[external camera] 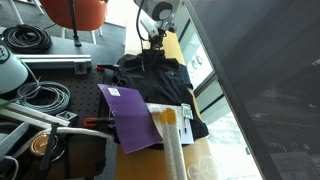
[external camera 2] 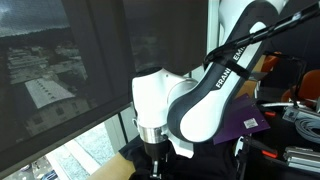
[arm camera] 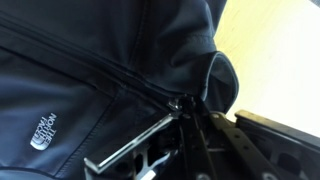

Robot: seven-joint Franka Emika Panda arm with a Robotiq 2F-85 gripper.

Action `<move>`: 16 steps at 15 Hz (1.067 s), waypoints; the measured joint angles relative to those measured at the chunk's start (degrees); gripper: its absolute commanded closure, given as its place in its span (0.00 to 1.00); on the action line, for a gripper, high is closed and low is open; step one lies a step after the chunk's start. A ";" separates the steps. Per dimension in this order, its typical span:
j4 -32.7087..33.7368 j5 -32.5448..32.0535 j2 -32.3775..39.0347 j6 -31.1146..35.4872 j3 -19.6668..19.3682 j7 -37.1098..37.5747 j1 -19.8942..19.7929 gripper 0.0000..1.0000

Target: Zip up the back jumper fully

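The black jumper (external camera: pixel 158 82) lies flat on the wooden table (external camera: pixel 176 48), collar at the far end. In the wrist view it fills the left and middle, with a white logo on the chest and the zip line running diagonally to the collar (arm camera: pixel 222 75). My gripper (external camera: pixel 152 42) stands at the collar end, pointing down onto the fabric; it also shows in an exterior view (external camera 2: pixel 152 160). In the wrist view the fingers (arm camera: pixel 186 110) are closed together on the metal zip pull (arm camera: pixel 176 102), just below the collar.
A flat purple folder (external camera: pixel 130 115) lies on the jumper's near end. A white roll (external camera: pixel 170 140) and a yellow item lie beside it. Coiled cables (external camera: pixel 30 40) and an orange chair (external camera: pixel 75 12) are beyond the table. A window runs along one table edge.
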 measured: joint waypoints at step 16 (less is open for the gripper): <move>-2.63 0.05 -1.47 -0.03 -0.01 -0.26 -3.74 0.02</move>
